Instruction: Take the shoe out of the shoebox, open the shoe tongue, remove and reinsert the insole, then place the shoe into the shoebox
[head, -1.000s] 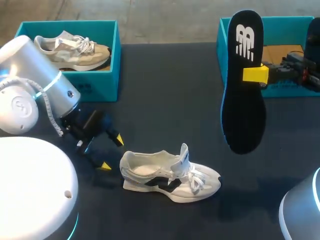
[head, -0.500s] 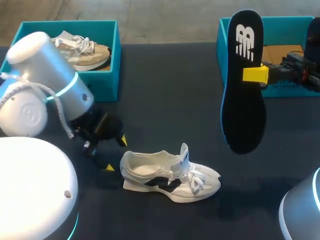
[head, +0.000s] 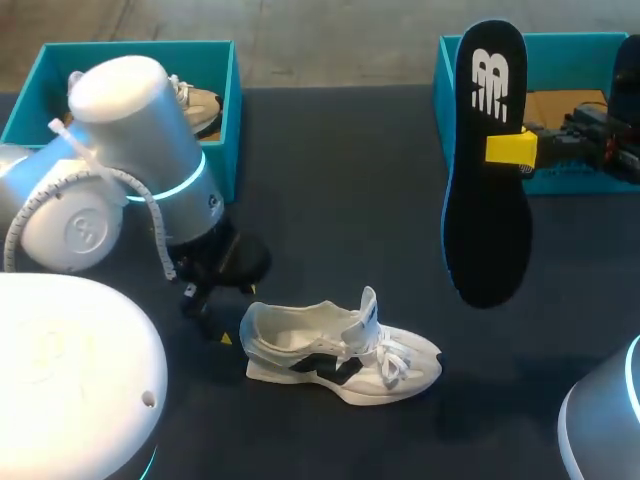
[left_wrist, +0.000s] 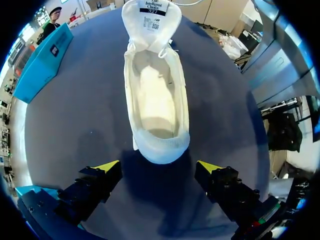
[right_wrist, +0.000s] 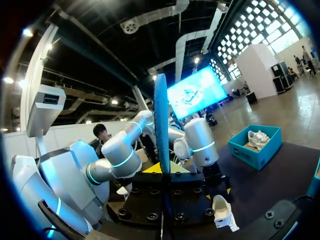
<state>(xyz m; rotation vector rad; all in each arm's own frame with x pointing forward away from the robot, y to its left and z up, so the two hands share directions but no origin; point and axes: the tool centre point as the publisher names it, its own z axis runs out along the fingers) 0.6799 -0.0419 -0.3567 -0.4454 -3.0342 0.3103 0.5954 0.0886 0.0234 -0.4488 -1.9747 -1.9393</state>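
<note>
Shoe (head: 340, 360): sits upright near the middle of the dark table (head: 340, 180), outside both boxes, tongue turned up; left shoebox (head: 215, 160), teal, holds a second shoe (head: 197, 104); right shoebox (head: 560, 42), teal, at the far edge; insole (head: 487, 200), black, upright, pinched by the right gripper (right_wrist: 162, 172); left gripper (left_wrist: 157, 166), fingers spread wide, just behind the heel, touching nothing.

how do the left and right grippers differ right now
The left gripper is open and empty, set just behind the heel of the white shoe on the table. The right gripper is shut on the black insole, holding it up off the table, away from the shoe. Both have yellow tips.
</note>
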